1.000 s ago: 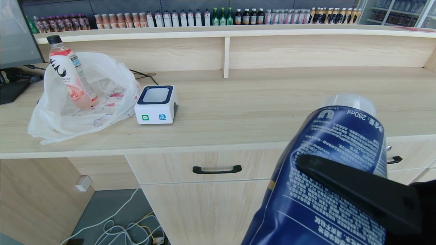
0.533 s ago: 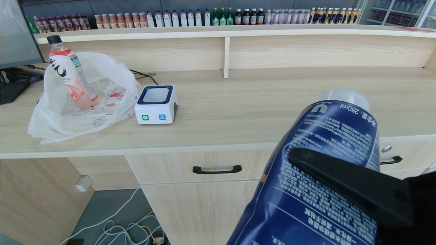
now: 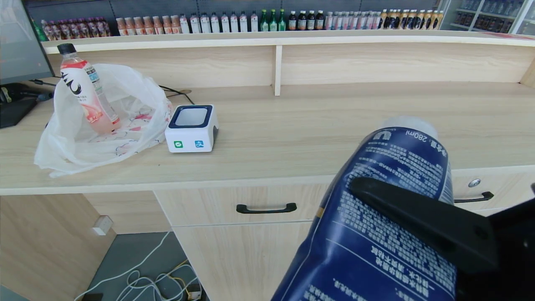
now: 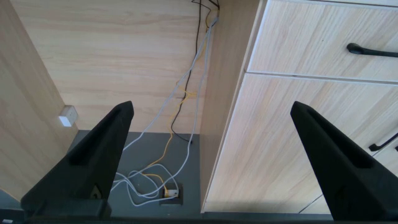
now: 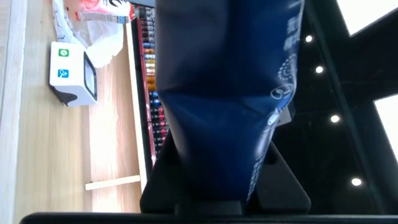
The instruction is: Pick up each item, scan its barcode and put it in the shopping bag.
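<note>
Your R tool (image 3: 378, 200) is clamped on a dark-blue, white-printed squeeze tube.
Tube tilted, pale cap (image 3: 407, 123) toward the light-wood bench (image 3: 292, 138); L tool (image 4: 211, 111) fingers wide apart.

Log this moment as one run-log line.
right end effector: shut on blue tube, right of scanner | left end effector: open, low by cabinet | shopping bag: holds drink bottle, beside scanner
</note>
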You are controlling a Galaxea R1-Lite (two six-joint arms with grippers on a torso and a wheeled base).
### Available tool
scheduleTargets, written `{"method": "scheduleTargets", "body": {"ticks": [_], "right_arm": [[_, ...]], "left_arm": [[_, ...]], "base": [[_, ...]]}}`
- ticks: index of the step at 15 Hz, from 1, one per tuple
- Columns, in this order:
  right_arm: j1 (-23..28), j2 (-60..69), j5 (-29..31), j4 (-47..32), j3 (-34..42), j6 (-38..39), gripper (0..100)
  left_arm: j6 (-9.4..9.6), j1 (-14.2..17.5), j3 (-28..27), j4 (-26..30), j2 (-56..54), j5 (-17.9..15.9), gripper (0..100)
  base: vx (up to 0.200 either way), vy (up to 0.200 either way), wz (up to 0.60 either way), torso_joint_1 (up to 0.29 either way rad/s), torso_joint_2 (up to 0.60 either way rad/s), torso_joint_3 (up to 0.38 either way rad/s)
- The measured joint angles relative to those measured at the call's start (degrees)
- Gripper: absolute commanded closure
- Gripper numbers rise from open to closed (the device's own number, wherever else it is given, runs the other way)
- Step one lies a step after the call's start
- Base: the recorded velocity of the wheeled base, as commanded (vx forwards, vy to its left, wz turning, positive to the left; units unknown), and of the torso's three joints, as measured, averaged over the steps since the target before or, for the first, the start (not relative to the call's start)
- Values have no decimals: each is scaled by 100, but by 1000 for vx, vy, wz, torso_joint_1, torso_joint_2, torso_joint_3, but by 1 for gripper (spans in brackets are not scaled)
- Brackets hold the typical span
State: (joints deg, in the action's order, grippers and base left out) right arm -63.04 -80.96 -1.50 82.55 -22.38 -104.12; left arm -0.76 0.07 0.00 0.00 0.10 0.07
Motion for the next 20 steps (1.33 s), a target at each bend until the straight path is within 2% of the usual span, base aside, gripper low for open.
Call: {"method": "scheduleTargets", "body": {"ticks": [2,6,10,12,13,18,20], "right_arm": [[44,-66,205,71,89,490,100],[52,-217,905,77,266,2141,100],[85,-201,1929,77,428,3217,100],[77,-176,1968,73,452,3462,100],[77,-201,1968,62,439,3819,100],[-135,-496,1937,0,411,5932,100],[-157,-680,1940,-4,288,7035,100]], "left_arm": [[-2,0,0,0,0,0,0],[-2,0,0,0,0,0,0],[0,0,0,0,0,0,0],[0,0,0,0,0,0,0],[0,0,0,0,0,0,0],[0,0,0,0,0,0,0],[0,0,0,0,0,0,0]], "base": [[0,0,0,0,0,0],[0,0,0,0,0,0],[0,0,0,0,0,0],[0,0,0,0,0,0],[0,0,0,0,0,0],[0,0,0,0,0,0],[0,0,0,0,0,0]]}}
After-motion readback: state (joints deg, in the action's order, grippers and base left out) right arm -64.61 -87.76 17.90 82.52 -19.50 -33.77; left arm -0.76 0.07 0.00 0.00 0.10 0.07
